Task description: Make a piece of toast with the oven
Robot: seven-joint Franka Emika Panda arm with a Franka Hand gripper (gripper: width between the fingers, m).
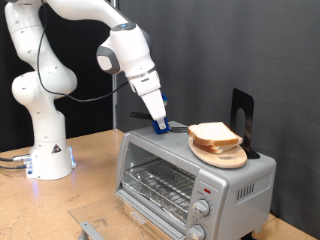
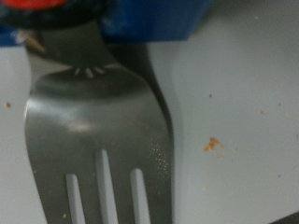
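I've got the tool (image 1: 159, 123) down on the roof of the oven (image 1: 190, 178), near the rear edge toward the exterior view's left, fingers pointing down at a black-handled spatula (image 1: 166, 127) that lies flat on that roof. From the exterior view the fingers look right by the spatula, but it's small there and I can't tell for sure whether it's clamped. The wrist view is filled by the slotted metal blade (image 2: 98, 140) of the spatula, with three long slots, lying on the pale oven roof with a dark shadow alongside it; a blue fingertip (image 2: 149, 21) shows at the frame edge with something red beside it, and a small orange crumb (image 2: 213, 145) sits on the roof near the blade. Further along the roof, toward the exterior view's right, is a stack of two slices of bread, pale with a tan crust, resting on a round wooden board (image 1: 220, 155), well apart from the tool. A black upright stand (image 1: 241, 112) rises behind the board. The oven's glass door is open, wire rack visible inside, two knobs and a red light on its front right. The oven sits on a wooden counter (image 1: 90, 170), with the white arm base at the exterior view's left.
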